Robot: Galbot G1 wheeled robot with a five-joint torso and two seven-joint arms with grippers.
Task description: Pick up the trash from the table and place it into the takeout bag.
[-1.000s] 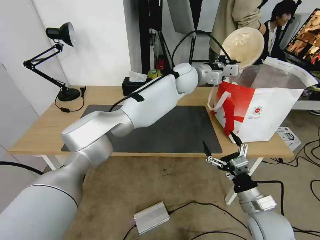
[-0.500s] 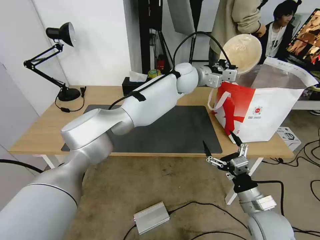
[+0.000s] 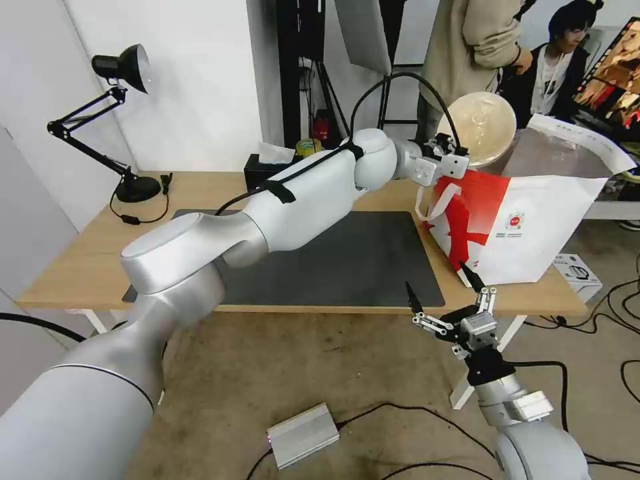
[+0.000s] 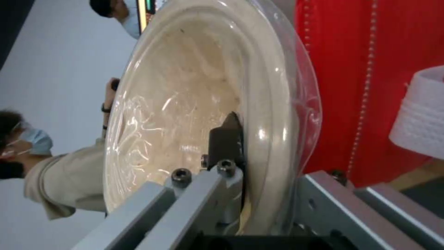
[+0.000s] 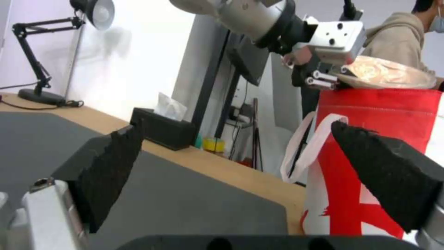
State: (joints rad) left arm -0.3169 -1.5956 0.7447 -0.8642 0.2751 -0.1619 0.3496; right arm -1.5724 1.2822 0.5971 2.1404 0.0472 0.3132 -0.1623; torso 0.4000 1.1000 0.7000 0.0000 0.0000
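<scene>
Nearest, the right hand (image 3: pixel 445 288) hangs with its fingers spread wide and nothing between them, above the level of the worktop (image 3: pixel 87 257) and just in front of the bag (image 3: pixel 533 227). Farther back, that red-and-white bag stands open on the worktop's right end, beside the dark mat (image 3: pixel 373 260). Beyond it, the left hand (image 3: pixel 452 148) reaches across the worktop and grips the rim of the beige bowl (image 3: pixel 481 127), which is tilted on edge just above the bag's near rim.
</scene>
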